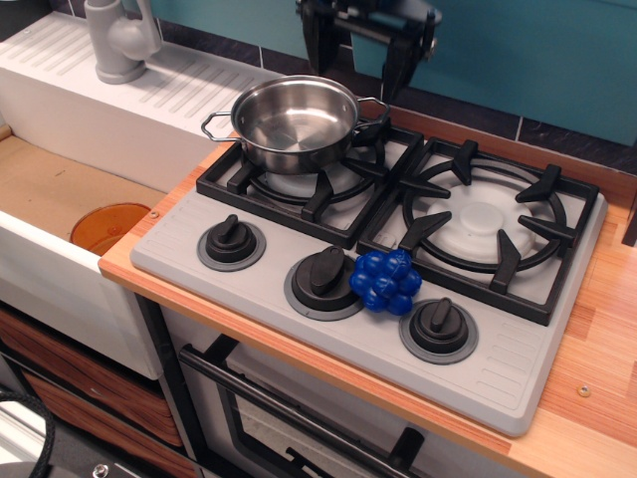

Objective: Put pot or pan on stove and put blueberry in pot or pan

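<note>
The shiny steel pot (295, 122) stands upright and empty on the left burner grate of the grey stove (299, 329). The blue blueberry cluster (385, 281) lies on the stove's front panel between the middle knob (324, 271) and the right knob (439, 327). My gripper (356, 68) hangs at the top of the view, above and just behind the pot, with its two black fingers spread apart and nothing between them.
A white sink unit with a grey faucet (117, 40) stands at the left. An orange disc (107, 227) lies in the basin. The right burner grate (485, 221) is bare. The wooden counter (597, 358) runs along the right. A teal wall is behind.
</note>
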`<action>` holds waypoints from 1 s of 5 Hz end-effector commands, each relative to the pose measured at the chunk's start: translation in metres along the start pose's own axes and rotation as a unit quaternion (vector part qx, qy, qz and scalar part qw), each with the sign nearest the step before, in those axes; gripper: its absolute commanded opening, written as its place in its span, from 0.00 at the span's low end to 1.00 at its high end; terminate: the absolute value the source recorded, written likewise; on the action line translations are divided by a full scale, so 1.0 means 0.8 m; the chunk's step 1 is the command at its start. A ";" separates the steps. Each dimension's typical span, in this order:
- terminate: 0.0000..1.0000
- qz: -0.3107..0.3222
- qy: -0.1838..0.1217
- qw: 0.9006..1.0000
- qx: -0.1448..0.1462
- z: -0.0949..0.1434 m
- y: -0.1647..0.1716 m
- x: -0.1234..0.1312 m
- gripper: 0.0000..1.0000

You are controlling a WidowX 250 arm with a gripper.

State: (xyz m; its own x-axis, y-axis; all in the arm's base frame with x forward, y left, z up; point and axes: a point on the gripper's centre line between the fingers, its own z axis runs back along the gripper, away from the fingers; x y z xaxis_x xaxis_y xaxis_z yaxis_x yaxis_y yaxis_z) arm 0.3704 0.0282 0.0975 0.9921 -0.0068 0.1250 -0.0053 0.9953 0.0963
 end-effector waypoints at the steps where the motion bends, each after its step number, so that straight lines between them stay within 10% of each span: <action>1: 0.00 0.008 -0.051 0.999 0.002 -0.024 -0.014 -0.003 1.00; 3: 0.00 0.015 -0.072 0.997 0.002 -0.056 -0.028 -0.007 1.00; 4: 0.00 0.019 -0.072 0.997 0.009 -0.063 -0.032 -0.005 0.00; 5: 0.00 0.018 -0.072 0.997 0.009 -0.063 -0.032 -0.001 0.00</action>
State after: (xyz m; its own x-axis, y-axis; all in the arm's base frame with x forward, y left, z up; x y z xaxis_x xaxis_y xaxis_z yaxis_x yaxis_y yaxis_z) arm 0.3709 0.0079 0.0384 0.9686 0.0194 0.2477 -0.0470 0.9933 0.1060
